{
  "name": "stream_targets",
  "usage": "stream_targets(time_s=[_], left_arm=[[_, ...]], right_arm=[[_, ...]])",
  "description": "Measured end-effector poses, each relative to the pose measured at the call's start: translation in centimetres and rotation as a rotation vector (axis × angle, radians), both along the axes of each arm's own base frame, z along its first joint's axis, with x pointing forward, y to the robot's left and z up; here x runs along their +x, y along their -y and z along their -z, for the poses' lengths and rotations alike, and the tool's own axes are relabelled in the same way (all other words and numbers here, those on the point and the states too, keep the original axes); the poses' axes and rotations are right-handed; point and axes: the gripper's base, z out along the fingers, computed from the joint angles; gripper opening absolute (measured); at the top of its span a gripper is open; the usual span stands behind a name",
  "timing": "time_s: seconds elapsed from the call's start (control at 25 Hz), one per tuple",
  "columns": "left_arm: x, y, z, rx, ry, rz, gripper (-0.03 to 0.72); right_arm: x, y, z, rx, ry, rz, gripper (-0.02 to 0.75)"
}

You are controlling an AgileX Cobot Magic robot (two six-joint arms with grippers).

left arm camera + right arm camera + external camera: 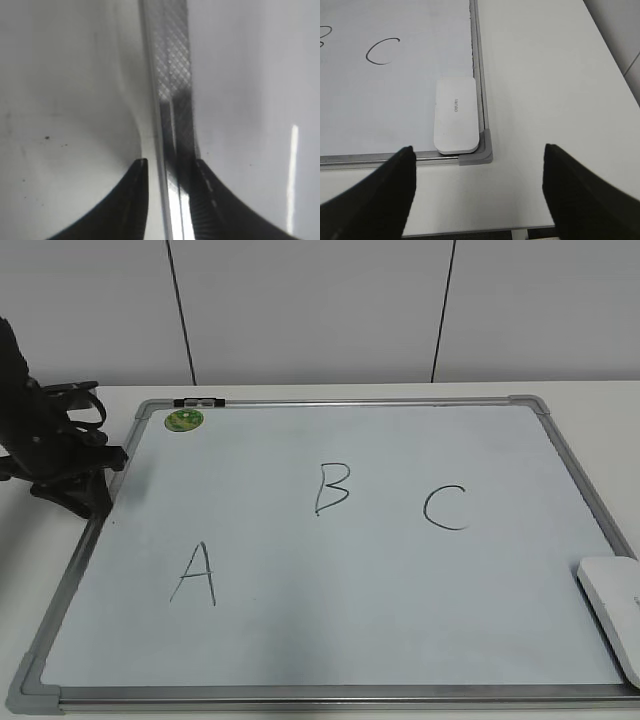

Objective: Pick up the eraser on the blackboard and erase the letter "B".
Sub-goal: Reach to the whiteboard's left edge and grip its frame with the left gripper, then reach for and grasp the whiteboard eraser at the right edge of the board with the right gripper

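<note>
The blackboard (400,590) lies flat on the table, with the letter "B" (332,488) near its middle. The white eraser (612,605) lies at the board's near right corner. In the right wrist view the eraser (455,115) rests against the frame, just ahead of my right gripper (477,150). That gripper is wide open and empty, above the corner cap and the table. Only a bit of the "B" (324,39) shows there. My left gripper (75,480) is at the board's left edge. In the left wrist view its jaws (170,165) close on the frame rail (172,75).
A hand-drawn "A" (195,575) and "C" (445,507) flank the "B". A green sticker (184,420) and a small dark clip (198,401) sit at the far left corner. White table (545,100) lies right of the board, with its near edge just below the right jaws.
</note>
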Motion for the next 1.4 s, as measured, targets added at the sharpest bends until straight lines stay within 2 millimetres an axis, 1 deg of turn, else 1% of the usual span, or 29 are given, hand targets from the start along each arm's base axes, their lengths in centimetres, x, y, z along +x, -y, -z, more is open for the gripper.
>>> stream_targets(time_s=[0.08, 0.16, 0.4, 0.48, 0.6, 0.64, 0.72, 0.8, 0.84, 0.88, 0.92, 1.0, 1.04, 1.08, 1.28, 1.32, 1.4], left_arm=[[0.0, 0.1, 0.1, -0.008, -0.006, -0.004, 0.102], [0.1, 0.1, 0.1, -0.009, -0.01, -0.004, 0.048], [0.1, 0.1, 0.1, -0.017, -0.016, -0.015, 0.034], [0.1, 0.1, 0.1, -0.017, -0.016, -0.017, 0.034], [0.1, 0.1, 0.1, -0.026, -0.018, -0.025, 0.034], [0.1, 0.1, 0.1, -0.027, -0.018, -0.026, 0.034], [0.1, 0.1, 0.1, -0.028, -0.019, -0.026, 0.033], [0.1, 0.1, 0.1, -0.03, -0.02, -0.028, 0.032], [0.1, 0.1, 0.1, -0.03, -0.02, -0.028, 0.032], [0.1, 0.1, 0.1, -0.03, -0.021, -0.027, 0.032], [0.1, 0.1, 0.1, -0.03, -0.021, -0.027, 0.032], [0.1, 0.1, 0.1, -0.03, -0.021, -0.027, 0.032], [0.1, 0.1, 0.1, -0.03, -0.021, -0.027, 0.032], [0.1, 0.1, 0.1, -0.03, -0.021, -0.027, 0.032], [0.1, 0.1, 0.1, -0.03, -0.023, -0.027, 0.032], [0.1, 0.1, 0.1, -0.031, -0.023, -0.028, 0.032], [0.1, 0.1, 0.1, -0.031, -0.023, -0.028, 0.032]], right_arm=[[0.0, 0.0, 0.0, 0.0, 0.0, 0.0, 0.587], [0.0, 0.0, 0.0, 0.0, 0.0, 0.0, 0.587], [0.0, 0.0, -0.1, 0.0, 0.004, 0.0, 0.587], [0.0, 0.0, -1.0, -0.023, 0.031, -0.013, 0.587], [1.7, 0.0, -2.8, -0.043, 0.045, -0.036, 0.587], [2.0, 0.0, -3.0, -0.046, 0.044, -0.038, 0.587], [4.3, 0.0, -4.3, -0.056, 0.013, -0.051, 0.587], [5.8, 0.0, -4.8, -0.057, -0.004, -0.057, 0.587], [6.8, 0.1, -4.8, -0.057, -0.035, -0.059, 0.587], [8.4, 0.1, -4.8, -0.056, -0.066, -0.062, 0.587], [9.5, 0.1, -4.6, -0.05, -0.09, -0.064, 0.587], [11.3, 0.0, -4.0, -0.022, -0.147, -0.071, 0.587], [11.9, 0.0, -3.7, -0.007, -0.174, -0.074, 0.587], [12.9, -0.1, -3.1, 0.008, -0.234, -0.076, 0.587], [15.6, -0.2, -0.8, 0.053, -0.491, -0.082, 0.591], [16.6, -0.1, 0.0, 0.059, -0.569, -0.082, 0.603], [18.3, -0.1, 0.8, 0.073, -0.645, -0.083, 0.629]])
